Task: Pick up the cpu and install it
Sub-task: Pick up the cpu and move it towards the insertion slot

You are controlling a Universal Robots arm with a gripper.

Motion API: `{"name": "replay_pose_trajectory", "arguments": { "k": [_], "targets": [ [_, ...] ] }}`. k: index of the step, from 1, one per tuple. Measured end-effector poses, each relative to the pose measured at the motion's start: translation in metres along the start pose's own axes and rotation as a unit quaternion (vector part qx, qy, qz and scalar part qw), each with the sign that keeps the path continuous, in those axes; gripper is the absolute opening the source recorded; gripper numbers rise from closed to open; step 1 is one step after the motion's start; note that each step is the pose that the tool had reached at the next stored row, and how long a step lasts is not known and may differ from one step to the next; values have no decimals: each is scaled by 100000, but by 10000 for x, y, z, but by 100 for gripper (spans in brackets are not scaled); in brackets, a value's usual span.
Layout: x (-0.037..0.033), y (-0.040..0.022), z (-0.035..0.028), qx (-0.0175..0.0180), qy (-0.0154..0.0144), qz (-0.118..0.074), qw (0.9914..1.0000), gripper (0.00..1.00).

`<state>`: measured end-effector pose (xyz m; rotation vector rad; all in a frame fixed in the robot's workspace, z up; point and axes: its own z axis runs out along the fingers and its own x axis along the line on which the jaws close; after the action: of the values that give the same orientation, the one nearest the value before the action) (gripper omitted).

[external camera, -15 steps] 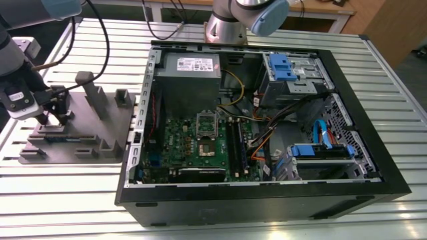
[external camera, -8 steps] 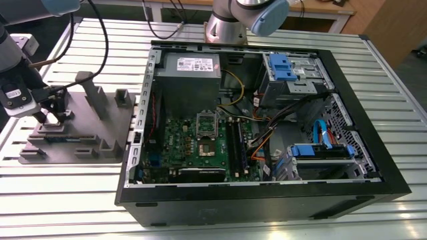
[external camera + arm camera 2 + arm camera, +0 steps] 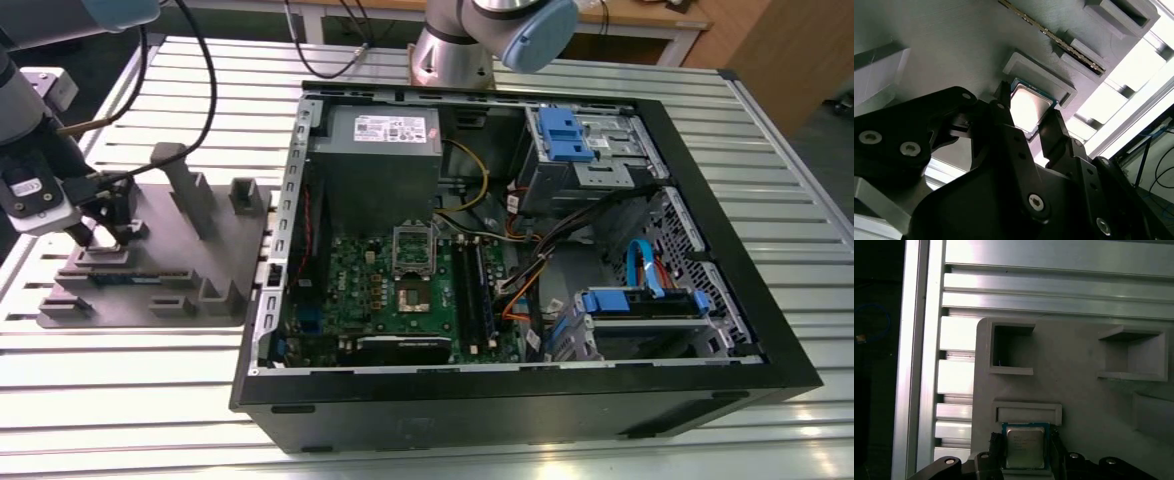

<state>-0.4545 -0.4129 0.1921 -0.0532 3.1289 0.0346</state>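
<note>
The cpu, a small square chip with a dull silver top and a green rim, lies in a shallow recess of the grey holder tray. In both wrist views my gripper stands over it, with one black finger against each of two opposite edges. The same chip shows bright between the fingers, its near part hidden by them. In the exterior view the gripper is low over the tray, at the exterior view's left, well away from the open computer case.
Inside the case the green motherboard carries the cpu socket with its silver frame beside it. Cables, blue drive brackets and a grey power box crowd the case. The tray has raised blocks near my gripper.
</note>
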Motion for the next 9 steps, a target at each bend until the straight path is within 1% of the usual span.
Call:
{"name": "replay_pose_trajectory", "arguments": {
  "k": [1,3,5,7,9],
  "targets": [
    [1,0,-13,17,33,1,100000,47],
    [-1,1,-45,-2,-7,2,100000,47],
    [-1,2,-89,1,1,3,100000,47],
    [-2,3,-145,0,-2,4,100000,47],
    [-3,5,-217,-2,-2,3,100000,47]
  ]
}}
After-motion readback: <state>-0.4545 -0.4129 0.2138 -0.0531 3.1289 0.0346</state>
